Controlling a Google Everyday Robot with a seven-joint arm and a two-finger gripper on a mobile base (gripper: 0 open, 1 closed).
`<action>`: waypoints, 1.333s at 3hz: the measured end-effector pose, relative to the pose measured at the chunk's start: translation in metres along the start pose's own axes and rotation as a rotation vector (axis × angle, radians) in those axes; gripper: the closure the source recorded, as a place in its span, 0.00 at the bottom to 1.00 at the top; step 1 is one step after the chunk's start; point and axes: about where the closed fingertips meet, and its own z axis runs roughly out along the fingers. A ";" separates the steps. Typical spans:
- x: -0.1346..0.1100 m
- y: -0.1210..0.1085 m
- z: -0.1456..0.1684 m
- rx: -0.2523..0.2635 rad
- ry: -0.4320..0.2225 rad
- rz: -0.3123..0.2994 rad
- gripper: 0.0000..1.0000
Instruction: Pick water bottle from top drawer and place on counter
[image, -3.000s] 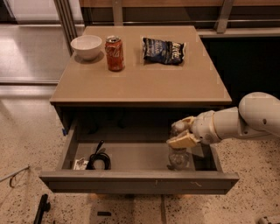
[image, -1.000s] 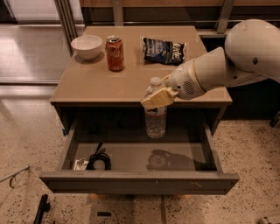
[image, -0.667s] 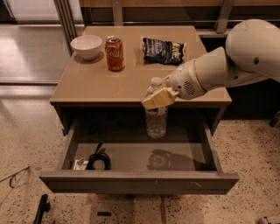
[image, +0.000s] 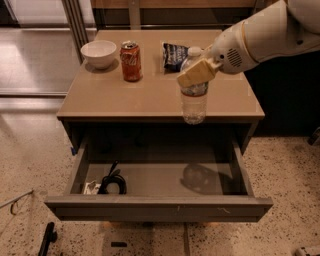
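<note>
— Left end of the desk (image: 125, 102)?
— White bowl (image: 99, 52), then a red soda can (image: 132, 61) just beside it, a dark snack bag (image: 174, 54) further right. Below, in the open top drawer (image: 160, 207), a black cable (image: 113, 182) near the left corner.
— And right of centre?
— The gripper (image: 196, 75), in from the right. Fingers (image: 192, 76) clamped narrow around the water bottle (image: 194, 106), just under its white cap. Bottle upright, in the air, at the desk's front edge, above the drawer.

counter (image: 145, 100): bowl (image: 99, 53), soda can (image: 132, 61), chip bag (image: 173, 55) | hand (image: 196, 74) abv front edge
</note>
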 end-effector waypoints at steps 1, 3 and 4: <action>-0.013 -0.005 -0.010 0.020 -0.021 -0.013 1.00; -0.012 -0.027 -0.009 0.071 -0.036 -0.017 1.00; -0.020 -0.051 -0.003 0.101 -0.074 -0.011 1.00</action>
